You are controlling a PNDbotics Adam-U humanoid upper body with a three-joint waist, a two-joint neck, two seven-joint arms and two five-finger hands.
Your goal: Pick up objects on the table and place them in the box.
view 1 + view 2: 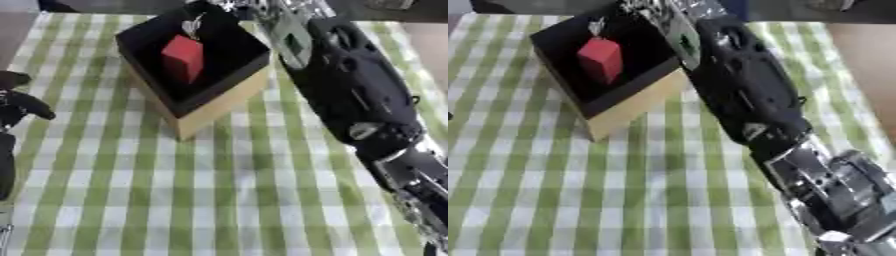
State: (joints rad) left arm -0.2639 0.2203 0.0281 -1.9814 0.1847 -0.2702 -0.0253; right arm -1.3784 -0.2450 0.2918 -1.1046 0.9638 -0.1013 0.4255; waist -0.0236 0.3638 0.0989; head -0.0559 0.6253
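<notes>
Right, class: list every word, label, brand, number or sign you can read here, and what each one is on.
None can be read. The red block, the box, the checked cloth and the right arm show no lettering. A small pale patch on the arm is too blurred to read.

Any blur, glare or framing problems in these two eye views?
Left eye view: soft throughout, red block readable in the box, left hand cropped at the edge. Right eye view: the right hand smears at the top edge, the forearm fills the right side; no glare.
</notes>
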